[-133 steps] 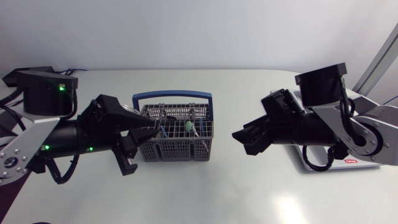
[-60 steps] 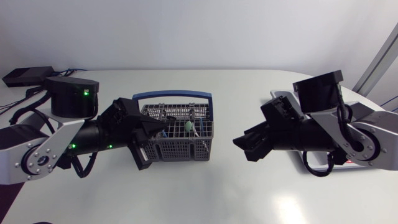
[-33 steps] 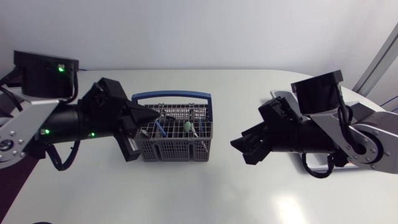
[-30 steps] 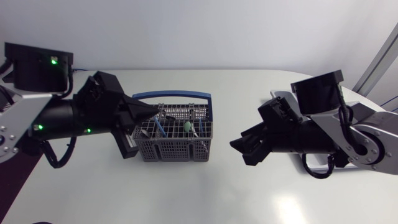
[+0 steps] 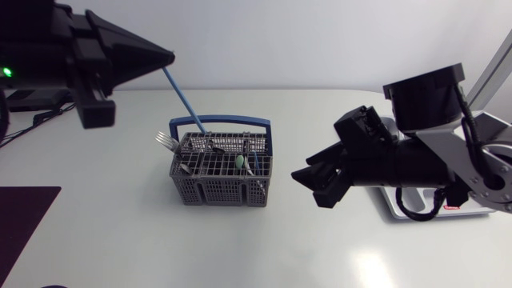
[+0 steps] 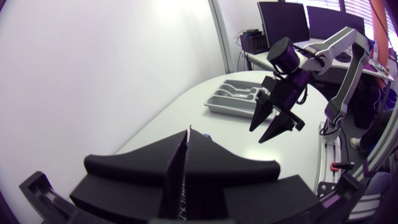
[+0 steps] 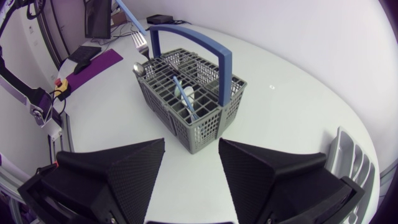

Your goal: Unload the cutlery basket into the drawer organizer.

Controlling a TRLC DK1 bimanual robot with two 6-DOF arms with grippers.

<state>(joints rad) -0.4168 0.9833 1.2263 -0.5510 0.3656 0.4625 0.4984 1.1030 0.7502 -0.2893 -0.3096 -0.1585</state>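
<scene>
**Thin blue-handled utensil (image 5: 184, 100) clenched in my left gripper (image 5: 168, 58); my right gripper (image 5: 309, 190) empty**

The white table (image 5: 264, 248) carries everything. My left arm is raised high over the table's far left corner. Its fingers are pressed together on the utensil's upper end. My right arm comes in low from the right, and its fingers are spread wide and grasp nothing.

The grey mesh plastic cutlery basket (image 5: 224, 186), with its blue arched handle, stands upright mid-table, between the two grippers. The pale grey compartmented drawer organizer (image 6: 239, 99) lies at the table's right end, partly under my right arm.

The clenched utensil slants down to the basket's rear rim; I cannot tell whether its tip is inside. Silver fork tines (image 5: 164, 141) poke past the basket's left rim. A green-tipped piece (image 5: 241, 162) stands in a compartment.
</scene>
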